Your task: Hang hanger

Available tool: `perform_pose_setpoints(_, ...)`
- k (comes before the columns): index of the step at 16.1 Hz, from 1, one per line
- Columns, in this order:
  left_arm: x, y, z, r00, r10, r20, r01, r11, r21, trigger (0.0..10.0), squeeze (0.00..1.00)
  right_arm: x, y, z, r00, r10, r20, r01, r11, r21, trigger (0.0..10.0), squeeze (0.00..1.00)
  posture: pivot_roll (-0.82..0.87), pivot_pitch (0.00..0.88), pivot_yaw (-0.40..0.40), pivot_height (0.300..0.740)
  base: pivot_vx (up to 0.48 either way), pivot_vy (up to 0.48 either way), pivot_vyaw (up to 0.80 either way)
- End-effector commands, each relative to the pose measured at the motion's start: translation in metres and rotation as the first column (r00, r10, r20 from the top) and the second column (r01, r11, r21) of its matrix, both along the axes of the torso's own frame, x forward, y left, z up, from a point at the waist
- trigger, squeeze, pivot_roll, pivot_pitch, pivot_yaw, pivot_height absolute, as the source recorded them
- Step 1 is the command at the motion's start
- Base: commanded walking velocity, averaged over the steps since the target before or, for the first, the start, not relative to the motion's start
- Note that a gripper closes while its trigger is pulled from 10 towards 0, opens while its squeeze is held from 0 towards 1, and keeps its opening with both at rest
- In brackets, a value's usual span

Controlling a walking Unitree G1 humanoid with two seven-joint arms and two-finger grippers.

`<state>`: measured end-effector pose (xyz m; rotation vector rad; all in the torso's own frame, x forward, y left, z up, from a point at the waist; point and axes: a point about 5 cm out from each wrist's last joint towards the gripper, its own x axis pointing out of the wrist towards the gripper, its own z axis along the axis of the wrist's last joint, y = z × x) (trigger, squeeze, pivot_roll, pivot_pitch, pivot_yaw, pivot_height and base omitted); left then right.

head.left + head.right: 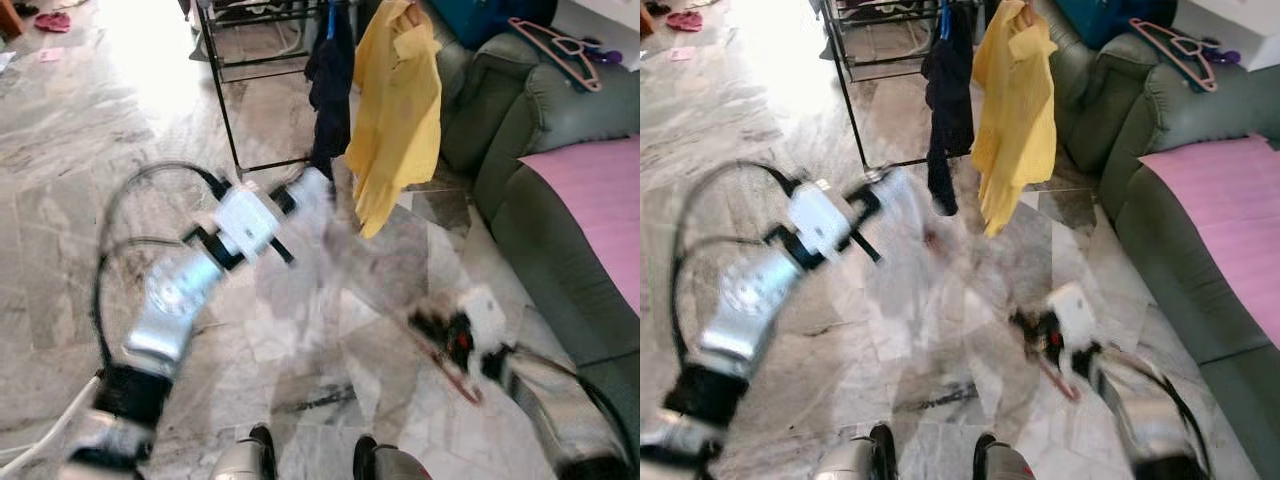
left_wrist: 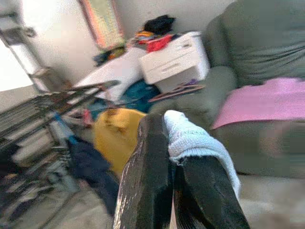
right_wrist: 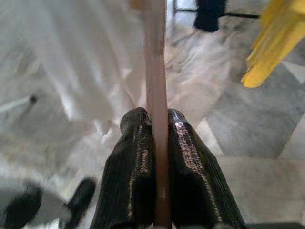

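My right gripper point(image 3: 159, 143) is clenched on the pink hanger point(image 3: 156, 95), whose long axis runs slantwise toward ten or eleven o'clock. My left gripper point(image 2: 174, 157) pinches white cloth point(image 2: 190, 138). At one o'clock hangs a yellow shirt point(image 1: 395, 110) on the rack point(image 1: 225, 100).

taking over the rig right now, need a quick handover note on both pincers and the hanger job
Left pincer: shut on a white knitted cloth, raised toward the black metal clothes rack.
Right pincer: shut on a thin pink hanger, low over the marble floor.
A yellow shirt and a dark garment hang on the rack.
Done: hanger and cloth gripped.
Left: hang the hanger on the rack.
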<state>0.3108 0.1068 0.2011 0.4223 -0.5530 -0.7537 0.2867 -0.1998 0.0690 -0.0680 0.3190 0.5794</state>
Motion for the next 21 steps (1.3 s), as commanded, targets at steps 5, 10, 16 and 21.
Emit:
perform_pose_setpoints(5,-0.02,-0.021,-0.021,0.988,-0.109,-0.111,0.113,0.993,0.033,10.0,0.0,0.022,-0.01,0.008,0.983,-0.181,0.028,0.176,0.976,0.132,10.0,0.0,-0.01,0.224,0.008,0.74,0.0,0.0,0.0)
perform_pose_setpoints(10,-0.025,-0.034,-0.063,0.973,-0.109,-0.203,0.139,0.981,0.138,10.0,0.0,0.031,0.007,0.04,0.985,-0.141,0.094,0.1,0.93,0.354,10.0,0.0,-0.01,0.221,0.005,0.74,0.0,0.0,0.0)
perform_pose_setpoints(16,-0.024,-0.043,-0.063,0.98,-0.112,-0.164,0.134,0.982,0.132,10.0,0.0,0.05,-0.016,0.061,0.912,-0.404,0.077,0.314,0.805,0.503,10.0,0.0,-0.03,0.208,-0.001,0.74,0.0,0.0,0.0)
perform_pose_setpoints(21,-0.012,-0.035,-0.052,0.998,-0.01,-0.07,0.019,0.991,0.13,10.0,0.0,0.045,-0.019,0.046,0.902,-0.43,0.017,0.377,0.807,0.454,10.0,0.0,-0.03,0.206,-0.004,0.74,0.0,0.0,0.0)
